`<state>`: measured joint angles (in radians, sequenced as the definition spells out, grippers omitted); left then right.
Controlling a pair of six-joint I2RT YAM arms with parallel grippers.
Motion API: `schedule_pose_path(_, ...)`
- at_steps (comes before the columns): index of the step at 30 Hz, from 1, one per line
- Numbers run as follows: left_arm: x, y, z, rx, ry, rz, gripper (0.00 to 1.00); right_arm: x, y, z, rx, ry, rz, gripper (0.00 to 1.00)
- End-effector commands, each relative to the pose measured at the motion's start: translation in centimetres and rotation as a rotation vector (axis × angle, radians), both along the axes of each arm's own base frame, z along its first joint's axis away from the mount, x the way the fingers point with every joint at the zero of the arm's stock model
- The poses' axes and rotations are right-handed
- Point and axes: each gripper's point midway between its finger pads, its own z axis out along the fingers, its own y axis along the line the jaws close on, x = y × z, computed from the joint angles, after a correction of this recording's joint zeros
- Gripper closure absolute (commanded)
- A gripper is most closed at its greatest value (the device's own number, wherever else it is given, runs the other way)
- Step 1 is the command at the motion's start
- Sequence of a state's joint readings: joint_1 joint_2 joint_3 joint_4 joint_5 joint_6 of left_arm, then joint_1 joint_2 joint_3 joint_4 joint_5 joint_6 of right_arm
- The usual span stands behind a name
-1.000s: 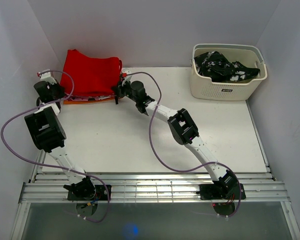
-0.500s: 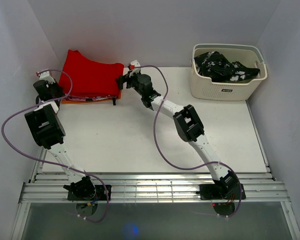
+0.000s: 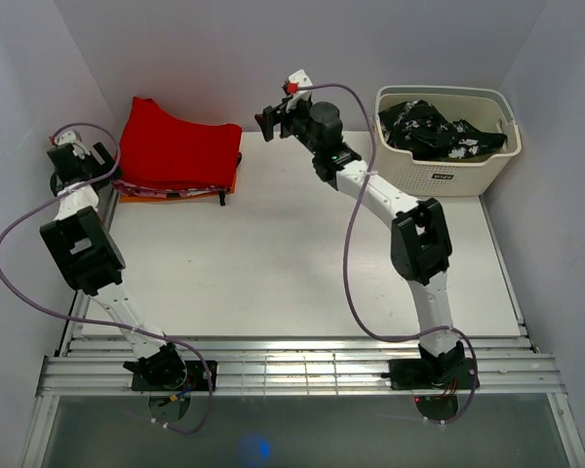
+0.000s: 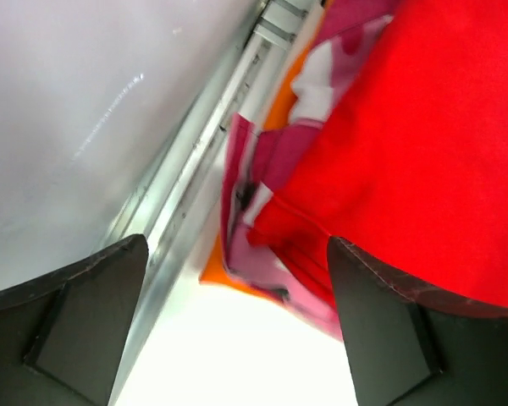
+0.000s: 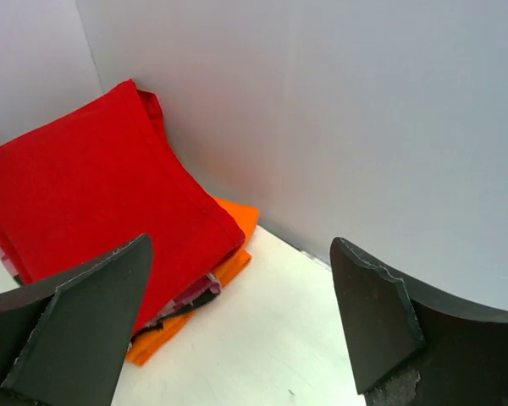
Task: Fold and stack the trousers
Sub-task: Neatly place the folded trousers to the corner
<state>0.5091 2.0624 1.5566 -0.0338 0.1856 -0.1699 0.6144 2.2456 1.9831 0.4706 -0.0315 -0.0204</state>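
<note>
The bright red trousers (image 3: pixel 175 148) lie folded on top of a stack of clothes in the table's far left corner. They fill the right of the left wrist view (image 4: pixel 423 144) and the left of the right wrist view (image 5: pixel 93 190). My left gripper (image 3: pixel 90 164) stands open just left of the stack, over the table's left edge, its jaws (image 4: pixel 237 338) wide with nothing between them. My right gripper (image 3: pixel 267 124) hangs open in the air to the right of the stack, apart from it, its jaws (image 5: pixel 237 330) holding nothing.
Under the trousers lie a pink camouflage garment (image 4: pixel 267 165) and an orange one (image 5: pixel 237 222). A cream basket (image 3: pixel 447 174) holding black-and-white clothes (image 3: pixel 434 129) stands at the far right. Walls close in at the back and on both sides.
Both grippers have opened and let go of the red trousers. The right arm rose and swung away to the right; the left drew back to the left.
</note>
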Motion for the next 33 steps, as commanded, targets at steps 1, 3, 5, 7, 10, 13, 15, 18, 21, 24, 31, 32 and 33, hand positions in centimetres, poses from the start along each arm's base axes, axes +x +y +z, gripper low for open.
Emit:
schedule_pose_path(1, -1.8, -0.1, 13.1, 0.099, -0.140, -0.022, 0.02, -3.1, -4.2, 6.9, -0.053, -0.067, 0.025, 0.10)
schedule_pose_path(3, -2.9, -1.4, 17.1, 0.116, -0.153, -0.069, 0.02, -4.8, -7.4, 7.5, -0.100, -0.014, 0.022, 0.10)
schedule_pose_path(5, -3.6, -3.5, 19.3, 0.129, -0.158, -0.180, 0.02, -6.2, -9.5, 6.4, -0.158, 0.062, 0.031, 0.10)
schedule_pose_path(7, -5.4, -5.9, 21.0, 0.138, -0.142, -0.288, 0.02, -7.5, -13.0, 7.0, -0.181, 0.104, 0.011, 0.10)
schedule_pose_path(10, -7.6, -10.3, 21.7, 0.129, -0.116, -0.443, 0.02, -9.9, -17.8, 4.7, -0.249, 0.255, -0.013, 0.10)
schedule_pose_path(13, -9.3, -14.8, 20.3, 0.137, -0.067, -0.551, 0.02, -12.8, -22.8, 0.9, -0.310, 0.392, -0.040, 0.10)
schedule_pose_path(15, -9.5, -18.5, 18.4, 0.167, -0.001, -0.590, 0.02, -14.8, -25.9, 0.0, -0.329, 0.414, -0.068, 0.10)
schedule_pose_path(18, -10.9, -24.6, 14.2, 0.171, 0.105, -0.674, 0.02, -18.5, -28.8, -5.0, -0.352, 0.558, -0.065, 0.10)
schedule_pose_path(21, -12.8, -29.9, 10.6, 0.092, 0.165, -0.778, 0.02, -22.3, -29.8, -9.2, -0.375, 0.667, -0.025, 0.10)
schedule_pose_path(24, -14.8, -34.2, 7.4, 0.022, 0.230, -0.880, 0.02, -25.5, -29.8, -12.7, -0.401, 0.746, 0.022, 0.10)
schedule_pose_path(31, -17.4, -36.1, 4.1, -0.012, 0.277, -0.911, 0.02, -28.1, -29.7, -16.8, -0.369, 0.856, 0.035, 0.10)
schedule_pose_path(32, -17.6, -36.1, 4.2, -0.010, 0.270, -0.909, 0.02, -28.1, -29.8, -16.8, -0.365, 0.860, 0.030, 0.10)
schedule_pose_path(33, -17.6, -36.1, 5.0, 0.003, 0.234, -0.908, 0.02, -28.1, -29.7, -16.8, -0.362, 0.861, 0.029, 0.10)
